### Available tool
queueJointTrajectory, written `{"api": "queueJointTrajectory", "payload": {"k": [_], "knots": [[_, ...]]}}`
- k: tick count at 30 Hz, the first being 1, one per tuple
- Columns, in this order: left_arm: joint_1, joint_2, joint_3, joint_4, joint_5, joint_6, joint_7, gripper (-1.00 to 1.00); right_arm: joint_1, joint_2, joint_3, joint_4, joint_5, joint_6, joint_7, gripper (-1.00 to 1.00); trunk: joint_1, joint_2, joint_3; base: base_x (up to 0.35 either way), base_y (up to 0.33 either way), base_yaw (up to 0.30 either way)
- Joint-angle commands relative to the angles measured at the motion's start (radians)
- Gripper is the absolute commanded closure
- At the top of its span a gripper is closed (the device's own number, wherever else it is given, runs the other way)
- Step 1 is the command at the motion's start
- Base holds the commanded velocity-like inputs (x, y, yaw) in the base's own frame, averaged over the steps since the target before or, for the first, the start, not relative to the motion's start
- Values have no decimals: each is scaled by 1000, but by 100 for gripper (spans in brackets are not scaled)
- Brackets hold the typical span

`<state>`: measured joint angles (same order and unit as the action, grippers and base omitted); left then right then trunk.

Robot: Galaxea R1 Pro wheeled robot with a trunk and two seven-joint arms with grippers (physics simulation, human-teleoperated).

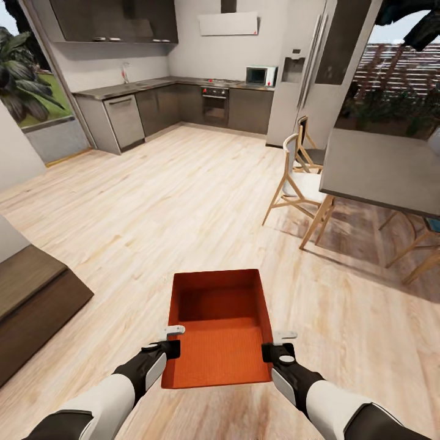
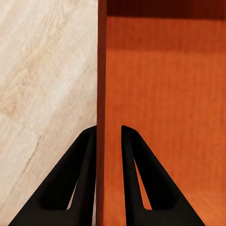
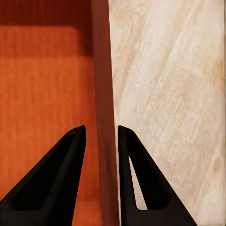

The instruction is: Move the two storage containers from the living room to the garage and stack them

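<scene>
Left gripper (image 1: 174, 341) and right gripper (image 1: 276, 344) each clamp storage container (image 1: 219, 330) side walls; no readable writing.

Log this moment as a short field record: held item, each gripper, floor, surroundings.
held item: orange-red storage container, open top, empty, carried above the floor
left gripper: shut on the container's left wall, one finger inside, one outside
right gripper: shut on the container's right wall
floor: light wood planks
surroundings: kitchen counter ahead, dining table and chair to the right
</scene>
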<state>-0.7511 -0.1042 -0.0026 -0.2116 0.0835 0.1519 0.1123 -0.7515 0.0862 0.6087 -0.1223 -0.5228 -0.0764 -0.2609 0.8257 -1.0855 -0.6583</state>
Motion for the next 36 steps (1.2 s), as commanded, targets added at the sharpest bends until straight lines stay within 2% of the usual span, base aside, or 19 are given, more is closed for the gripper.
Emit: {"api": "queueJointTrajectory", "payload": {"k": [1,36], "knots": [[1,6,-4,0,-6,8,12,100,-2,0,-33,0,6,-8,-15,100,0,-1,-1,0,0,-243],[1,11,-5,0,-6,8,12,100,-2,0,-33,0,6,-8,-14,100,0,-1,-1,0,0,-245]]}}
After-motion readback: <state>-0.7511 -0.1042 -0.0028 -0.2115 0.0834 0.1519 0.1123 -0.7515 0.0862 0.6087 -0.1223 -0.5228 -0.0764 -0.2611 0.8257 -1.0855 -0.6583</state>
